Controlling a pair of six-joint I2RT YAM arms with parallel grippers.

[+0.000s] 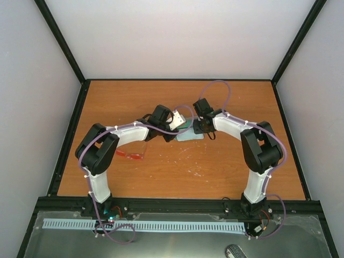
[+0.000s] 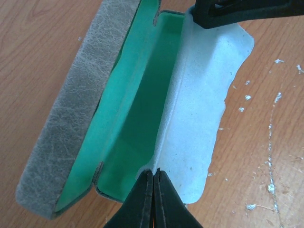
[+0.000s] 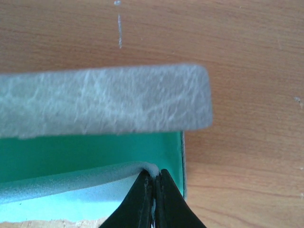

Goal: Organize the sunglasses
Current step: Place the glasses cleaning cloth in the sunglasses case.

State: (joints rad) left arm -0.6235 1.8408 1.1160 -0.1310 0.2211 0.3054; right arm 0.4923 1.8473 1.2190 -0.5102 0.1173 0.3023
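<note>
Pinching the cloth at both ends over the open case, with the sunglasses lying apart on the counter.

The left fingers and the right fingers are each closed tight on an opposite end of the light blue cloth. The cloth drapes over the case's front wall at mid-counter, and the green interior shows nothing inside. From both sets of fingers, the sunglasses lie toward the left edge and the near edge, just beside the left arm's forearm, with the long axis roughly parallel to the near edge. The left arm is the nearer. Judgement: the cloth needs releasing first, and the left arm would have to fold back toward its own base to reach. The draped cloth covers the case's front rim on the likely entry path.
</note>
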